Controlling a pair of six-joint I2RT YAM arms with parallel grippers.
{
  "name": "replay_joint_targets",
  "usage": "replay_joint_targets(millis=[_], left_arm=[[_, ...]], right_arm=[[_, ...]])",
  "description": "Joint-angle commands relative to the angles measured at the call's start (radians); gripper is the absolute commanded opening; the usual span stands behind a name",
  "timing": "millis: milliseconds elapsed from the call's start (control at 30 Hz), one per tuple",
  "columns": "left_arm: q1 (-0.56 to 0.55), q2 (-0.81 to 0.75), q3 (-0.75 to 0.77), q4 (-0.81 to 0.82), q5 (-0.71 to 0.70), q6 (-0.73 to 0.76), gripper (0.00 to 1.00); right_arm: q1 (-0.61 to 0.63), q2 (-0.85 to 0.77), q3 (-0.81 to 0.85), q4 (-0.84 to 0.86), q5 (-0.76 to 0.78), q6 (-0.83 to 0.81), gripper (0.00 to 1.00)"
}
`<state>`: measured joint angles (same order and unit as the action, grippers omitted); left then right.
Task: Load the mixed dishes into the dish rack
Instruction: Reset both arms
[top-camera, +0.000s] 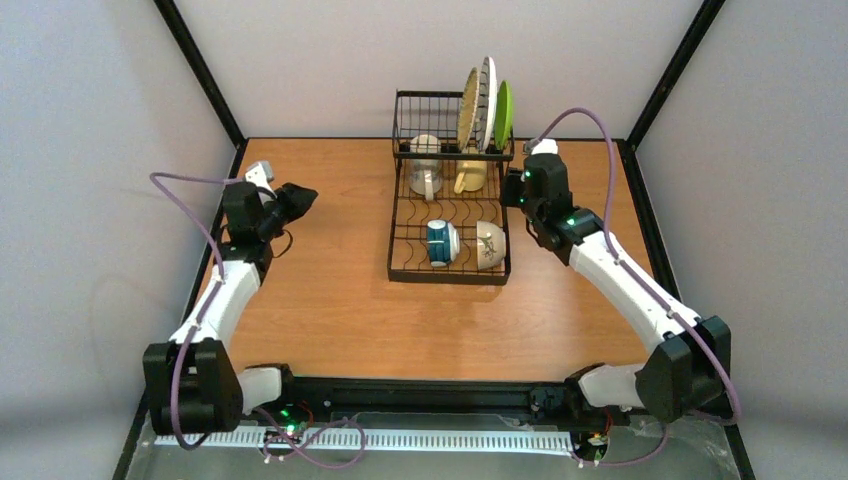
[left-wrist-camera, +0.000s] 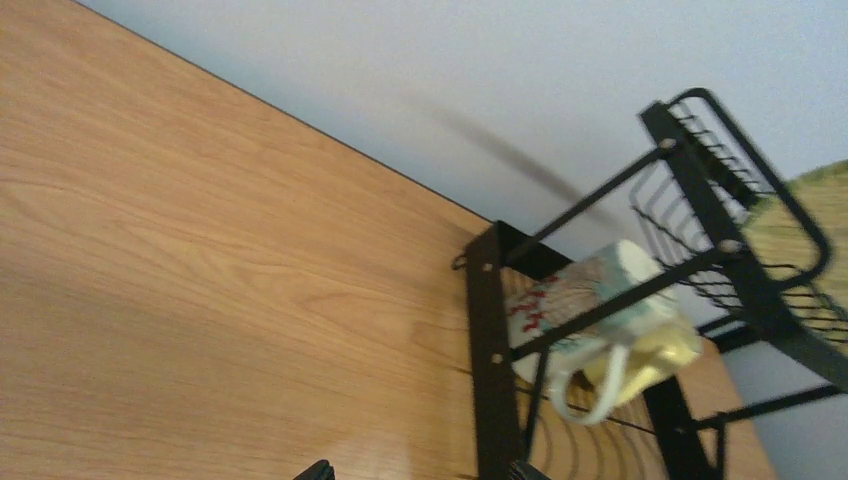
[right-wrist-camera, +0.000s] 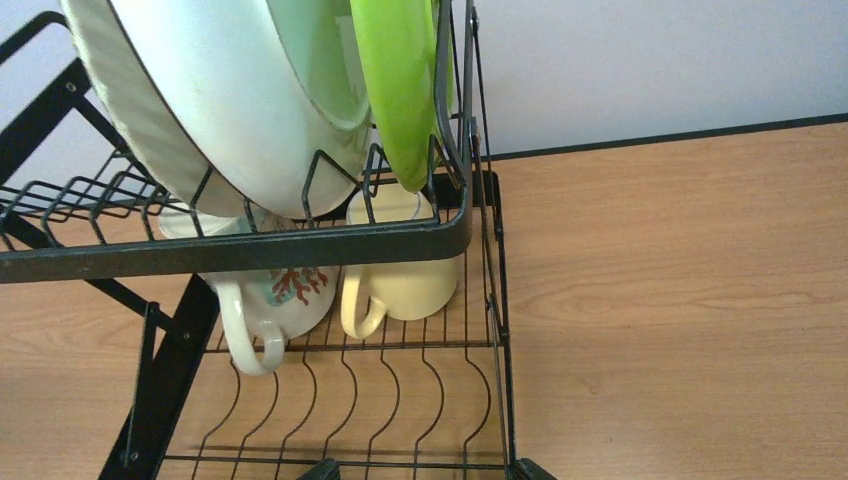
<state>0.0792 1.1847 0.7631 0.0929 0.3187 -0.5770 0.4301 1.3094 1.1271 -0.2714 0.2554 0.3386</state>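
1. At the far middle of the wooden tabletop (top-camera: 320, 300) stands the black wire rectangular dish rack (top-camera: 449, 262). Every dish in view is inside it.
2. Up in the raised basket section at its far end, three plates stand on edge side by side: a tan round plate (top-camera: 467, 108), a white round plate with a dark-lined rim (top-camera: 487, 100) and a lime-green round plate (top-camera: 504, 112).
3. Below that section, on the lower grid, sit a cream ceramic mug with a reddish coral pattern (top-camera: 425, 170) and a pale yellow ceramic mug (top-camera: 472, 175), close together with their handles toward the near end.
4. Nearer still, a teal-and-white cup (top-camera: 439, 242) and a cream bowl with a faint leaf print (top-camera: 489, 244) lie on their sides in the curved slots, just beside each other.
5. Off to the rack's left, well apart from it, the left end effector (top-camera: 297, 200) hovers above bare wood. Its fingers stand apart with nothing between them.
6. Just beside the rack's right wall, the right end effector (top-camera: 512, 190) faces the mugs. Its fingertips are spread at the bottom of the wrist view and hold nothing.
7. Judged from this, the loading looks finished — seven pieces racked, none loose on the wood. What remains, if anything, is drawing the arms clear. The two tipped pieces might be straightened, but nothing shows that they need it.
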Motion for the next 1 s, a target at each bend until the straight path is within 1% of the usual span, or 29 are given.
replay_joint_targets(millis=[0,167,300,400,600,800,967], left_arm=[[-0.006,0.041,0.021,0.016,-0.168,0.081,1.00],[-0.012,0.109,0.056,0.043,-0.243,0.065,1.00],[-0.060,0.218,0.167,0.009,-0.301,0.119,1.00],[-0.098,0.271,0.217,0.000,-0.314,0.157,1.00],[-0.100,0.299,0.227,0.019,-0.285,0.212,1.00],[-0.099,0.290,0.197,0.080,-0.247,0.253,1.00],[-0.100,0.311,0.199,0.105,-0.238,0.268,1.00]], right_arm=[[-0.010,0.043,0.017,0.042,0.022,-0.003,0.99],[-0.009,0.138,0.029,0.026,0.078,0.011,0.99],[-0.010,0.204,0.053,-0.001,0.127,0.011,1.00],[-0.010,0.188,0.041,0.013,0.148,0.001,0.99],[-0.031,0.087,-0.034,0.053,0.216,-0.013,0.99],[-0.137,0.046,-0.050,0.077,0.204,-0.020,0.99],[-0.312,0.126,-0.030,0.143,0.113,-0.007,0.99]])
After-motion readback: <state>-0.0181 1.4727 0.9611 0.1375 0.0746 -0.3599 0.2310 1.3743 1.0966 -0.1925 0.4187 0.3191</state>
